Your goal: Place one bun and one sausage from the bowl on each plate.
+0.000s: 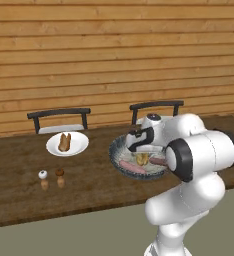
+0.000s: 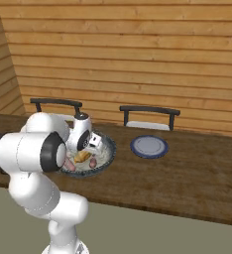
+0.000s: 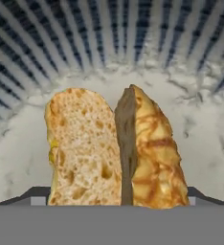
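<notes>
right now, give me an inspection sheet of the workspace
surface: wooden table, dark brown.
job's things: bowl holds a split bun and two sausages; white plate carries a bun, no sausage seen on it; blue-grey plate bare.
clutter: salt and pepper shakers standing near the table's front edge.
gripper: gripper down over the bowl, right at the bun; open or shut cannot be told.
cables: nothing seen.
surroundings: two dark chairs behind the table, wood plank wall.
</notes>
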Available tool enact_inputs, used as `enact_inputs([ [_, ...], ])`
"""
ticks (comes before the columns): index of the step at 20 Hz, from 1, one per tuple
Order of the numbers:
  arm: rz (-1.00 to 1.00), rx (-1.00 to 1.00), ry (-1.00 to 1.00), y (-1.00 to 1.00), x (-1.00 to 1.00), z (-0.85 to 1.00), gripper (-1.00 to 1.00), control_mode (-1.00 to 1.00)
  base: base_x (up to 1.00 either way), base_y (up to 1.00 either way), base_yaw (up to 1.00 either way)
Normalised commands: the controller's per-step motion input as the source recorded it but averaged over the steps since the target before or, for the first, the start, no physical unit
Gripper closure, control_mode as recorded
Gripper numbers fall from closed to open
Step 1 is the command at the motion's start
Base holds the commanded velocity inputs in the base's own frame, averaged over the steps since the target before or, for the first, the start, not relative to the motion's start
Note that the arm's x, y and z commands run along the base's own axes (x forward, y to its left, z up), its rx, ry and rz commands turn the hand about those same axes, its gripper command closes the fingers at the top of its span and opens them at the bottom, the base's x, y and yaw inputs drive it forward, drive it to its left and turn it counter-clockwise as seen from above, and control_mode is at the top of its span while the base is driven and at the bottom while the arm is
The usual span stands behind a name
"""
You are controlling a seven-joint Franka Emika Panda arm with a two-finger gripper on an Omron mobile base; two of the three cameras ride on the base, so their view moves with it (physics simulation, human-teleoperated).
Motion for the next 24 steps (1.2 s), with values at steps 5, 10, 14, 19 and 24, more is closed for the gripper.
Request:
enact_inputs([
  [5,0.0,0.0,-0.08,-0.06,-0.26,1.0,1.0,-1.0,0.0,0.0,0.0],
  [10,0.0,0.0,-0.01,-0.28,-0.24,1.0,1.0,-1.0,0.0,0.0,0.0],
  [14,-0.02,-0.04,0.03,-0.8,-0.02,0.94,1.0,-1.0,0.0,0.0,0.0],
  [19,-0.02,-0.01,0.12,-1.0,0.0,0.51,1.0,-1.0,0.0,0.0,0.0],
  [24,-0.02,0.0,0.13,-0.96,0.22,-0.01,1.0,-1.0,0.0,0.0,0.0],
])
